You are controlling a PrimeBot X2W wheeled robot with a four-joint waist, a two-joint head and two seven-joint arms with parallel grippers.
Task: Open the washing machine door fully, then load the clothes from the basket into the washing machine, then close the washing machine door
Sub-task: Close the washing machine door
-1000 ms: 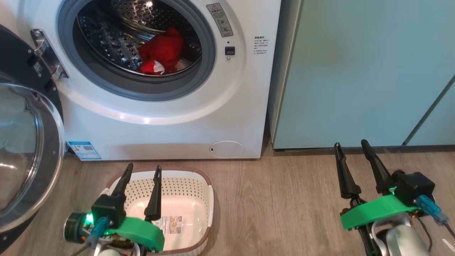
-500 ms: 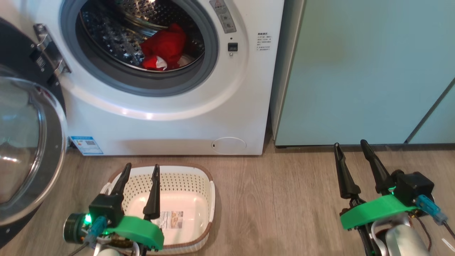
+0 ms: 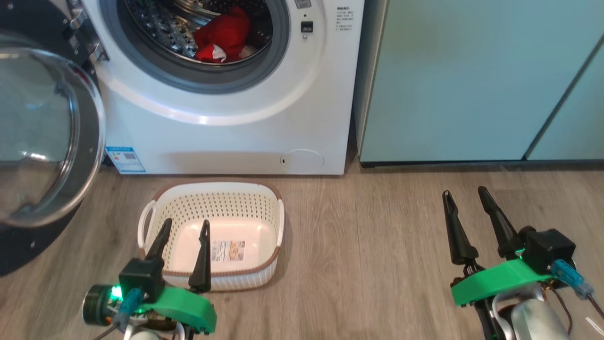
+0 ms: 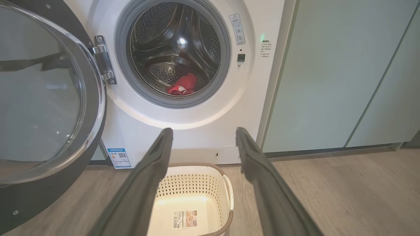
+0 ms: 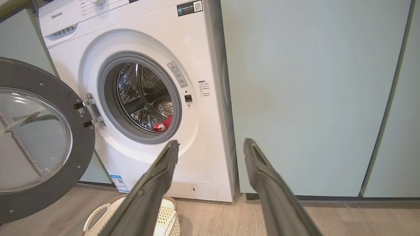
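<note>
Our left gripper [image 3: 186, 223] and right gripper [image 3: 464, 191] hang spread and empty, so we should push the washing machine door [image 3: 28, 245], to their left, shut by its rim.

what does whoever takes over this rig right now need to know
Left gripper: jaws open, holding nothing, poised over the cream perforated plastic basket.
Right gripper: jaws open, holding nothing, above the wooden floor before the pale teal cabinets.
The bright red soft clothes lie inside the drum of the big white front-loading washing machine. The basket stands on the floor before the machine, no garments in it.
Done: the round black-rimmed glass door stands wide open; the clothes are loaded.
Left: close the door.
</note>
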